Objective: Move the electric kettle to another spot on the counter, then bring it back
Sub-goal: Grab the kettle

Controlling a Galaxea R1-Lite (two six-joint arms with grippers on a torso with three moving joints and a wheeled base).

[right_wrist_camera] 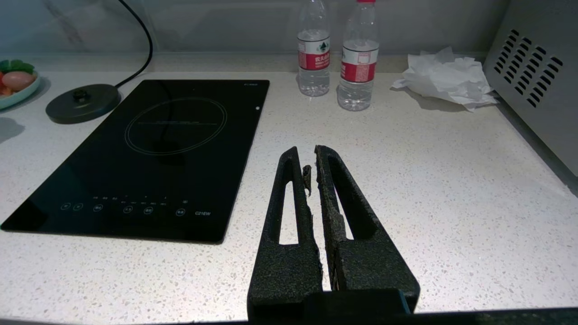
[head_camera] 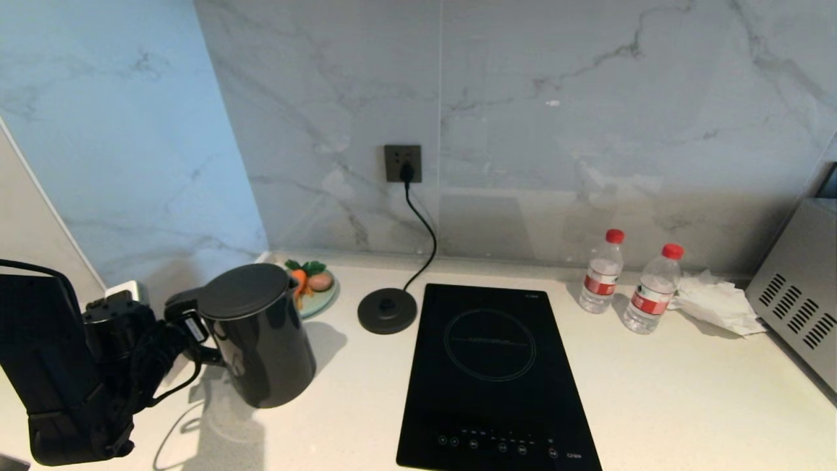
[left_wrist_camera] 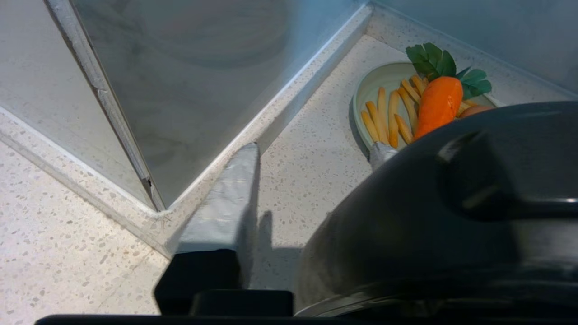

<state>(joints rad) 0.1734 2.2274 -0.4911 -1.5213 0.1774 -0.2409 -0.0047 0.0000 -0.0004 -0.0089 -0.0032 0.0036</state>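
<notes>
The left gripper (head_camera: pixel 196 327) is closing on the handle of the electric kettle (head_camera: pixel 258 333), which stands near the counter's (head_camera: pixel 654 405) left rear corner, off its base disc (head_camera: pixel 386 310); the right gripper (right_wrist_camera: pixel 311 158) hovers pinched together.

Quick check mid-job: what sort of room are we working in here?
Most likely a home-style kitchen: a speckled stone counter with an induction hob set on it, the electric kettle near its corded base, and a marble wall with a socket behind.
</notes>
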